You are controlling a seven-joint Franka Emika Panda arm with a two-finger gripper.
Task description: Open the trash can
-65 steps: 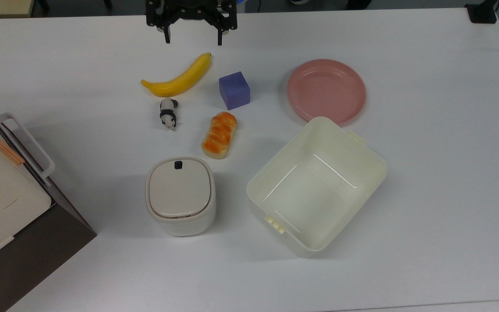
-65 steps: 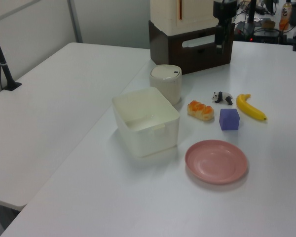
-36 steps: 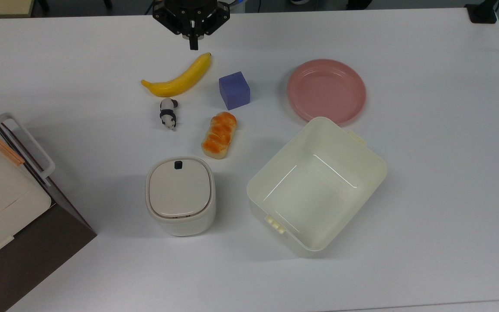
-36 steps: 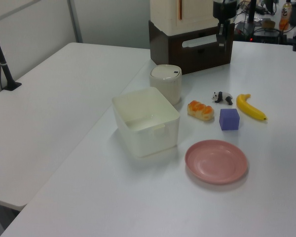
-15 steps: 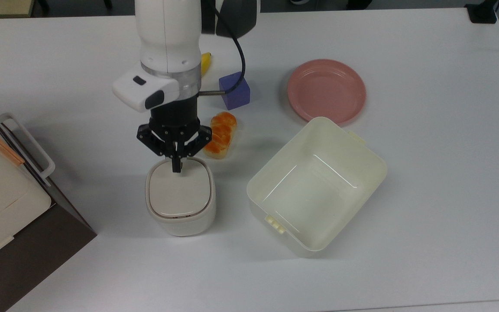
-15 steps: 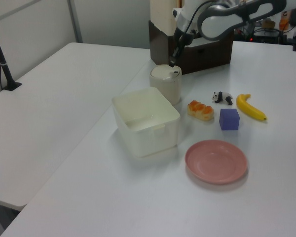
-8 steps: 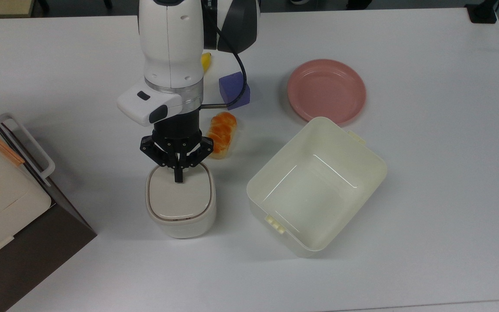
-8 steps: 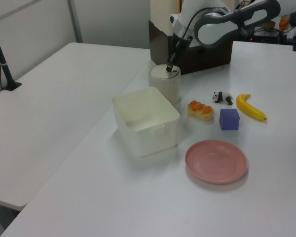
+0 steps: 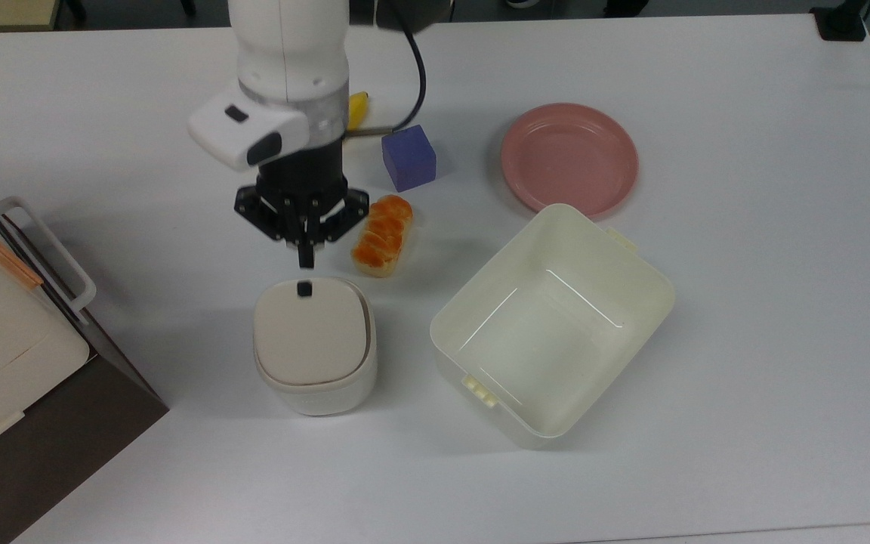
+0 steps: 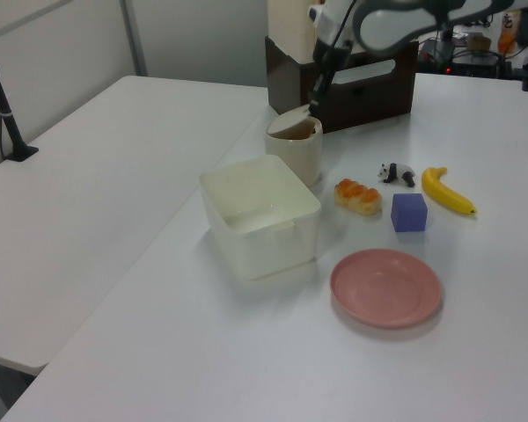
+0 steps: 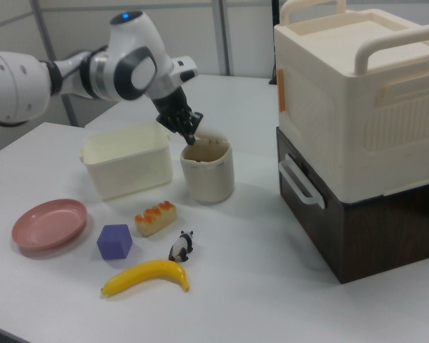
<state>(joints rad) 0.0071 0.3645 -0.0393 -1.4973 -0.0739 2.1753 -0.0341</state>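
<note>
A lab: white tables (image 10: 114,176), partition panels (image 10: 62,61), robot arm (image 11: 71,75), toy props.

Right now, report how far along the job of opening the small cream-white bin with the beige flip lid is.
Done: the small cream-white trash can has its beige flip lid raised on one side, its dark inside showing in the left view. In hand: nothing; the gripper hangs shut just above the lid's dark button, apart from it. Left: the lid is only partly up, so fuller opening may remain.
</note>
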